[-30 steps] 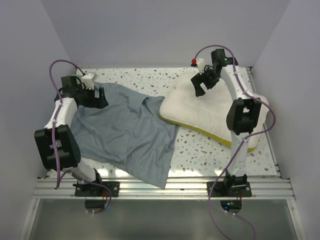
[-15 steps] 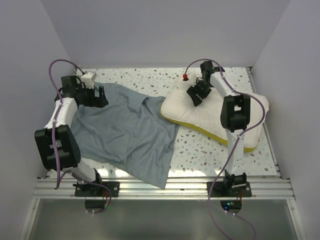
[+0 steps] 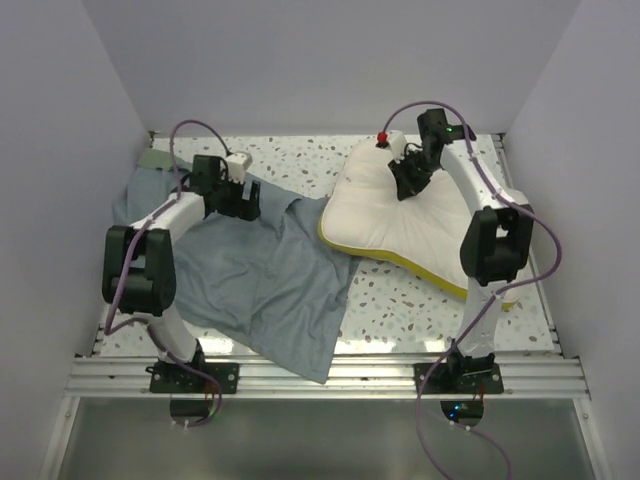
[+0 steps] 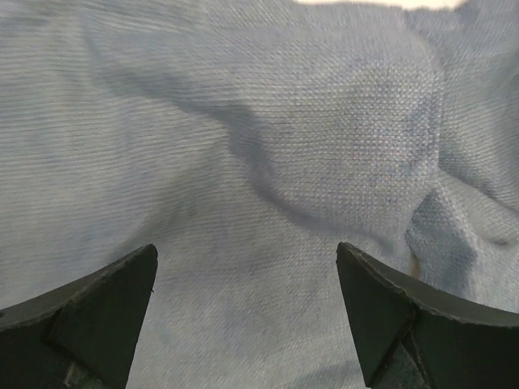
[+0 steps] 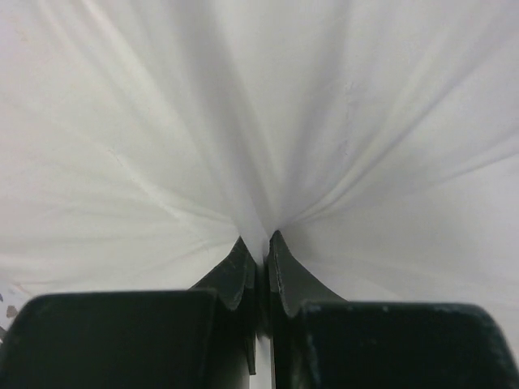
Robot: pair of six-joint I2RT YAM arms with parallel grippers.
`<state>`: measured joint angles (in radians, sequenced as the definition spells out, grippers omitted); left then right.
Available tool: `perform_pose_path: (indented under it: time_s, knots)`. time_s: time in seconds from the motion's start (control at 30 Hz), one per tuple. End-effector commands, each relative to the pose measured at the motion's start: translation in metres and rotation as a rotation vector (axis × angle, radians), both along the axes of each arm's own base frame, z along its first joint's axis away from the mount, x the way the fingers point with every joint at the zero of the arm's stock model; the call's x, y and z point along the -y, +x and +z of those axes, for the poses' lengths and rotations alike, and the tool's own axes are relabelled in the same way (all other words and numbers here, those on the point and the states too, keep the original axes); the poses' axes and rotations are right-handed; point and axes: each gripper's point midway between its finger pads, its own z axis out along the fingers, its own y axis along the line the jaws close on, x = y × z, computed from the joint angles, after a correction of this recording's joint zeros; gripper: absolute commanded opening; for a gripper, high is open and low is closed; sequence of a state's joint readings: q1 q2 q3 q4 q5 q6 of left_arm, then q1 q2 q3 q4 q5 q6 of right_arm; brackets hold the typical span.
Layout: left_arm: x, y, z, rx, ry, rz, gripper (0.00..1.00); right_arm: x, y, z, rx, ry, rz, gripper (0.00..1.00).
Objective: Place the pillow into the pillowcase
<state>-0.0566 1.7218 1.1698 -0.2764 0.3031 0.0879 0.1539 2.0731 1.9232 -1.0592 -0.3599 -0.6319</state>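
The plump cream-white, yellow-edged pillow [image 3: 400, 225] lies on the right side of the speckled counter [image 3: 400, 300], its top fabric pinched in the clenched right hand [image 5: 261, 251]. Just beside it, to the left, sprawls the wrinkled grey-blue cloth pillowcase [image 3: 260, 270], with the released left hand [image 4: 247, 275] over it.

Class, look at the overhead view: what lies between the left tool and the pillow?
Only the wrinkled grey-blue pillowcase lies between the left tool and the pillow. The top external view shows this.

The pillowcase [image 4: 268, 146] was matt grey-blue cloth with a coarse, visible weave. The pillow [image 5: 365, 121] was smooth, fine white fabric. The table [image 3: 300, 155] looked like smooth speckled stone, and its front rail [image 3: 330, 375] was bare metal.
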Motion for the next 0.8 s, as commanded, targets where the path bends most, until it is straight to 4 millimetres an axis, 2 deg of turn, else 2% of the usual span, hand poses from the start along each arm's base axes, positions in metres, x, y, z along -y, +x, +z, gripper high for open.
perform_pose_path:
  time_s: [0.0,0.03,0.07,0.1,0.13,0.27,0.33,0.37,0.4,0.5,0.57,0.6,0.63,0.67,0.73,0.77]
  knots:
    - [0.02,0.027,-0.018,0.02,0.047,0.036,0.94,-0.007,-0.037,0.067,0.068,0.079,0.025,0.0]
    - [0.024,0.029,-0.023,0.015,0.06,0.039,0.92,-0.003,-0.04,0.068,0.073,0.071,0.025,0.0]
    - [0.033,0.031,-0.028,0.012,0.069,0.027,0.9,-0.001,-0.046,0.079,0.107,0.066,0.023,0.0]
    - [0.035,0.037,-0.04,0.001,0.088,0.041,0.85,0.003,-0.051,0.072,0.103,0.055,0.015,0.0]
    - [0.036,0.039,-0.047,-0.005,0.097,0.054,0.82,0.007,-0.053,0.076,0.119,0.058,0.006,0.0]
    - [0.042,0.056,-0.074,-0.051,0.073,0.123,0.79,0.013,-0.073,0.09,0.115,0.086,-0.007,0.0]
    - [0.049,0.073,-0.088,-0.071,0.042,0.144,0.78,0.01,-0.092,0.091,0.082,0.112,-0.001,0.0]
    - [0.054,0.092,-0.077,-0.048,0.018,0.145,0.79,0.009,-0.098,0.092,0.076,0.125,-0.007,0.0]
    - [0.06,0.099,-0.09,-0.056,0.003,0.146,0.79,0.007,-0.107,0.091,0.069,0.142,-0.01,0.0]
    - [0.074,0.137,-0.082,0.001,-0.031,0.141,0.79,-0.006,-0.122,0.088,0.041,0.196,-0.014,0.0]
    - [0.082,0.152,-0.072,-0.003,-0.025,0.102,0.84,-0.015,-0.124,0.086,0.037,0.209,-0.003,0.0]
    - [0.084,0.153,-0.067,-0.008,-0.014,0.075,0.87,-0.017,-0.126,0.082,0.02,0.218,-0.014,0.0]
    - [0.082,0.152,-0.062,-0.014,0.006,0.061,0.88,-0.02,-0.125,0.079,0.014,0.227,-0.017,0.0]
    - [0.078,0.142,-0.049,-0.017,0.024,0.05,0.91,-0.024,-0.124,0.077,0.006,0.233,-0.018,0.0]
    - [0.07,0.127,-0.035,0.016,0.081,-0.006,0.94,-0.03,-0.115,0.067,0.002,0.241,-0.037,0.0]
    - [0.063,0.107,-0.02,0.045,0.108,-0.028,0.96,-0.037,-0.107,0.064,0.026,0.244,-0.033,0.0]
